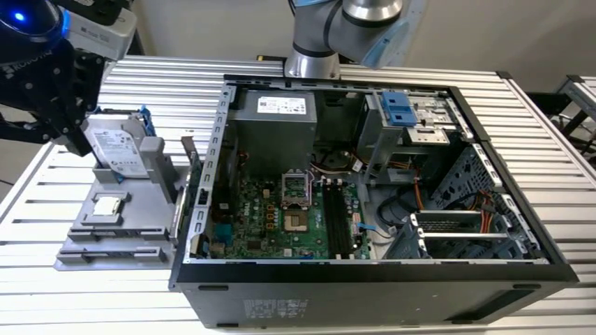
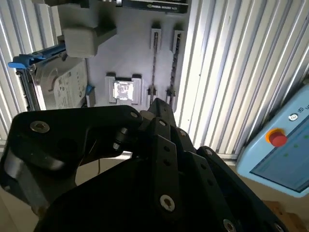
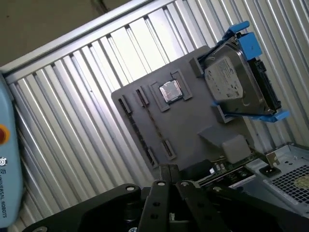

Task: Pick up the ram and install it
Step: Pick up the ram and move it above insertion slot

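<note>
Over on the exterior view's left, the black gripper (image 1: pixel 45 129) hangs above the near end of a grey parts tray (image 1: pixel 139 209). At the far end is a silver hard drive (image 1: pixel 119 148) standing upright in a blue frame. Nearer on the tray sits a small square chip (image 1: pixel 107 204). The tray is on a slatted metal table (image 1: pixel 531 118), right beside the open PC case (image 1: pixel 373 286). Inside the case is the green motherboard (image 1: pixel 265 220) with its long black slots (image 1: pixel 337 223). The arm's base (image 1: pixel 315 49) is at the far side of the case.

Second wrist view: the gripper (image 2: pixel 157 106) is over the tray (image 2: pixel 130 53), closest to the ram. Just beside the chip there's a thin dark strip standing on edge between little clips. That looks like the ram (image 2: pixel 154 63), sitting in the tray. The hard drive (image 2: pixel 63 87) is on the chip's other side. A light-blue pendant (image 2: pixel 275 154) with a red button lies at the table's (image 2: pixel 227 63) edge.

First wrist view: same layout, gripper (image 3: pixel 166 169) above the tray (image 3: pixel 193 121), ram (image 3: pixel 155 124) on edge beside the chip (image 3: pixel 170 91), drive (image 3: pixel 236 87) further along, pendant (image 3: pixel 7 145) off to the side.

The gripper is closed, not gripping anything.
</note>
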